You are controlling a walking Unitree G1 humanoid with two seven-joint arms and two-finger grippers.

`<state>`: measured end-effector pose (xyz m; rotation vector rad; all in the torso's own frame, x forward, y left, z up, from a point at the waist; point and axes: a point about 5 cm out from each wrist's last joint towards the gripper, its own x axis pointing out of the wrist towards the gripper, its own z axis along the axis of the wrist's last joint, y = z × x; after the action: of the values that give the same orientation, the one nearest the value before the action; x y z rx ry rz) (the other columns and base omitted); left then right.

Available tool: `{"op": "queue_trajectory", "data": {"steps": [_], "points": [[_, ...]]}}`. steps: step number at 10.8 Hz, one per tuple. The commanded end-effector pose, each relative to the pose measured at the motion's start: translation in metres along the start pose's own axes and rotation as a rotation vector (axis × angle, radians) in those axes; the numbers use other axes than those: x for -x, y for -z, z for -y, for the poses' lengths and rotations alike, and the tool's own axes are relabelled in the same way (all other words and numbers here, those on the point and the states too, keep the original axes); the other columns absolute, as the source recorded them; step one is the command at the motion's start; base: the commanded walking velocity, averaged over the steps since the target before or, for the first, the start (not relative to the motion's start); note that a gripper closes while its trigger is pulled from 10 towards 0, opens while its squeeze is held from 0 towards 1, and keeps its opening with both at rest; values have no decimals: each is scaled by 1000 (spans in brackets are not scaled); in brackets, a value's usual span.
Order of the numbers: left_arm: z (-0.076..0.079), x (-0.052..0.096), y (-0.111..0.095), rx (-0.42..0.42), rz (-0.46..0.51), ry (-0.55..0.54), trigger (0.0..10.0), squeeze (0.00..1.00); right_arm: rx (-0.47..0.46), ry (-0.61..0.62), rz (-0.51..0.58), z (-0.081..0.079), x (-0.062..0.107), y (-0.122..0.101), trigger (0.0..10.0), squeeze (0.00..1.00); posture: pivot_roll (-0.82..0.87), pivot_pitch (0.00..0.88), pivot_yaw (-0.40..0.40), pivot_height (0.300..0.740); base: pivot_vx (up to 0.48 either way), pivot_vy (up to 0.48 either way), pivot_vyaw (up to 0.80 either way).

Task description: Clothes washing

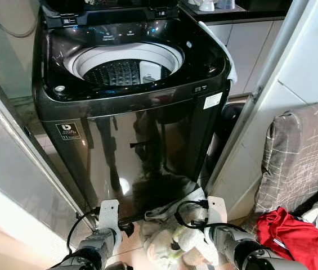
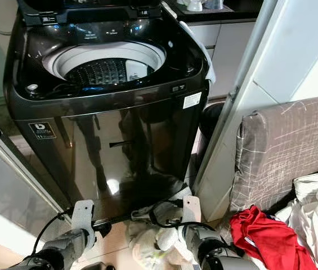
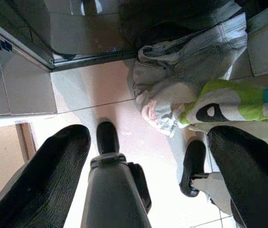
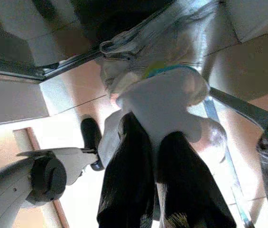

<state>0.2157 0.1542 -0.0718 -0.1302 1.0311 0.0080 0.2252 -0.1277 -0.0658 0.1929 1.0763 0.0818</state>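
A glossy black top-loading washing machine (image 1: 130, 112) is seen standing directly ahead with its lid raised, the pale drum opening (image 1: 126, 63) exposed upward; this is judged to be the intended destination for the laundry. On the tiled floor (image 3: 110, 90) at the near foot of the machine, a bundle of pale clothes with a green-and-white printed piece (image 3: 205, 95) is held. The right gripper (image 4: 155, 142) is shown closed on this bundle, its two black fingers pinched together into the white fabric, presumably so the load can be raised as one mass. The left gripper (image 3: 148, 156) hangs beside it over the floor with its fingers spread apart and nothing between them, judged to be standing by in support.

The bundle is crumpled, so no clear facing can be stated; its longer extent runs roughly from the gripper toward the machine base, with a denim-like portion at the far end.

To the right, a red crumpled garment (image 1: 291, 236) lies against a grey patterned cushion (image 1: 302, 152), well apart from the held bundle.
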Motion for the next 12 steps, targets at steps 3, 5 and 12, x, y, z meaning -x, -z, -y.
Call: {"op": "queue_trajectory", "data": {"steps": [3, 5, 12], "points": [[-1, 0, 2, -17, -8, -8, 10000, 0, 8, 22, 30, 5, 1, -10, 10000, 0, -98, 0, -11, 732, 0, 0, 0], [-2, 0, 1, -23, -6, -9, 10000, 0, 12, 20, 25, 4, 1, -8, 10000, 0, -99, 0, -9, 732, 0, 0, 0], [1, 0, -13, 9, 51, -11, 10000, 0, -44, 21, 62, 6, 3, -23, 10000, 0, -65, 0, -51, 732, 0, 0, 0]]}}
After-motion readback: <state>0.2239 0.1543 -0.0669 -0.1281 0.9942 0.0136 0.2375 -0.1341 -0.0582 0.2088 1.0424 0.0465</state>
